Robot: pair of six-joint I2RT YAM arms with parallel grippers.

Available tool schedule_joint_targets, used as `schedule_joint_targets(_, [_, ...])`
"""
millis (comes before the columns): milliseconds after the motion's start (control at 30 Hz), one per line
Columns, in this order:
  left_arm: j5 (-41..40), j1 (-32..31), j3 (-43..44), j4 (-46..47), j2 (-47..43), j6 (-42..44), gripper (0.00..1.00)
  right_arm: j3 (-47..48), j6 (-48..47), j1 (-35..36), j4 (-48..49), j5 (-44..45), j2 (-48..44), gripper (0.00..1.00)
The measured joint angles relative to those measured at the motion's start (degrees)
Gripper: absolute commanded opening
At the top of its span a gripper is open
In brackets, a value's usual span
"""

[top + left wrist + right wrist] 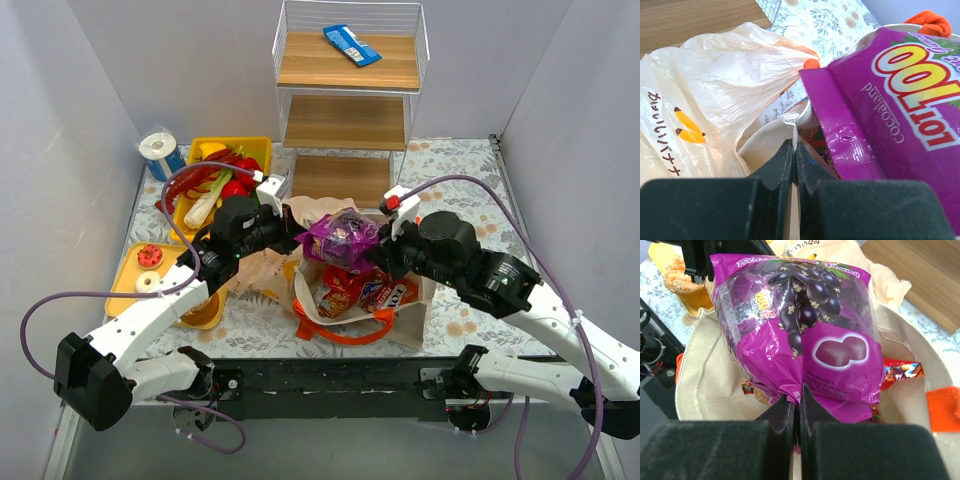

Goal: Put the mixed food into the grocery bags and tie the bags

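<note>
My right gripper [378, 258] [799, 390] is shut on the bottom seam of the purple snack packet [343, 238] [795, 325] and holds it over the open beige tote [412, 322] [695, 375]. Red-and-orange crisp packets [345, 293] [900, 372] lie inside the tote, whose orange handle [345, 332] hangs at the front. My left gripper [295, 238] [793, 147] is shut on the tote's far-left rim [765, 145], with the purple packet [900, 100] just to its right. The peach plastic bag [262, 270] [715, 90] lies crumpled left of the tote. The toy cucumber is out of view.
A wire shelf unit [350, 100] stands at the back with a blue packet [351, 44] on top. A yellow bin of toy vegetables [225, 180] and a white paper roll [160, 150] are back left. A yellow tray with donuts [145, 270] is at the left.
</note>
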Motion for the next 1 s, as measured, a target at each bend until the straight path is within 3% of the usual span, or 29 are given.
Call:
schedule_joint_targets(567, [-1.38,0.02,-1.11,-0.55,-2.1,0.39,0.0,-8.46,10.05,3.43,-4.07,-0.13,5.9,0.01])
schedule_joint_targets(933, [-0.26,0.26,-2.93,-0.35,-3.98,1.57,0.0,-6.01,10.86,4.79,3.8,4.39,22.62,0.02])
schedule_joint_targets(967, [-0.33,0.28,-2.93,-0.33,-3.98,1.64,0.0,-5.84,10.86,4.92,3.74,4.59,22.62,0.26])
schedule_joint_targets(1000, [-0.33,0.26,-2.93,-0.24,-3.98,1.68,0.0,-5.35,10.84,5.03,3.04,4.74,22.18,0.39])
